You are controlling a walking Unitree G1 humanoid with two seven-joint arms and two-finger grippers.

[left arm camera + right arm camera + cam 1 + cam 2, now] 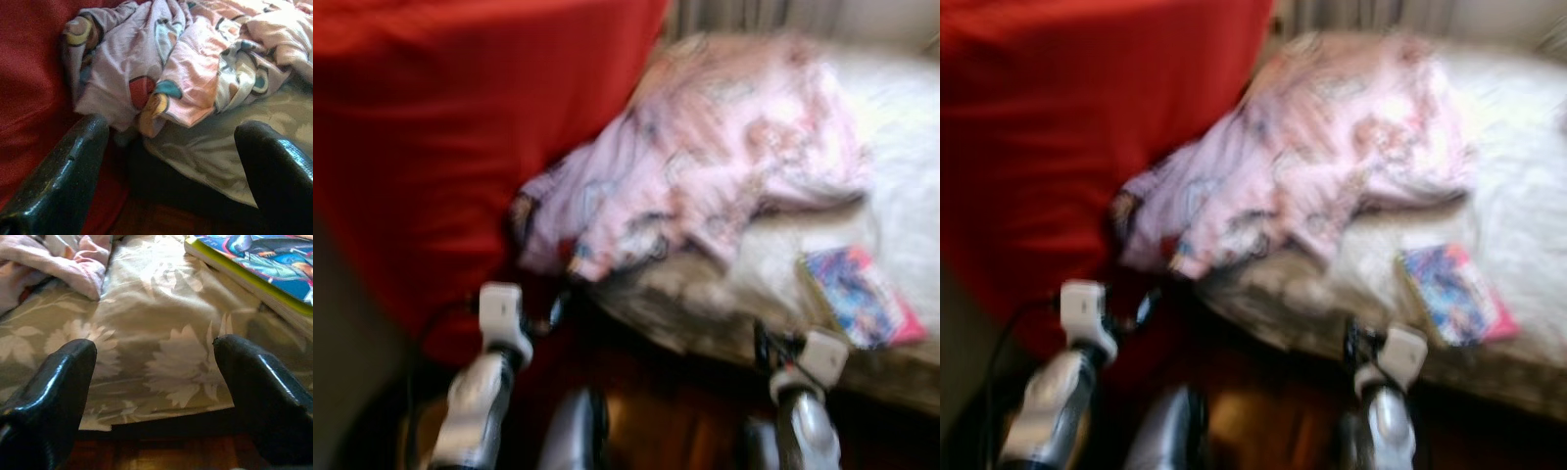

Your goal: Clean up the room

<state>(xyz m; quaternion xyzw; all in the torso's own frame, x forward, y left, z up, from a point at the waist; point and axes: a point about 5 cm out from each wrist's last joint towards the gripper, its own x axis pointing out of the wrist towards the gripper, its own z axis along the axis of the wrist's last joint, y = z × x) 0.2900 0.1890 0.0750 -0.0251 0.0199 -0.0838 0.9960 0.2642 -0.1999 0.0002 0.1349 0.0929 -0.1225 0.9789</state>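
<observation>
Red fabric (460,127), broad and draped, covered the robot's left side of the scene in the blurred head views; what it covered could not be told. Beside it stood the bed (901,147), its pale floral sheet (161,347) reaching down to the near edge above a dark wooden floor (146,455). On the bed lay a crumpled pink patterned quilt (705,147), bunched in a heap, with one corner hanging over the bed's edge against the red fabric. Near the bed's front edge, well apart from the hanging corner, lay a colourful comic-style book (862,294) with a yellow-green border, flat on the sheet.

The left gripper (166,161) was held low before the quilt's hanging corner, its two black fingers (63,166) spread wide with nothing between them. The right gripper (156,382) faced the bed's edge just short of the book, likewise spread and empty, its fingers (264,391) clear of the sheet.

As a judgement, the tidying looked barely begun here: the quilt was unfolded and slumped, the book lay loose on the bed, and neither gripper had taken hold of anything. Straightening the quilt and putting the book away appeared to be what was left.
</observation>
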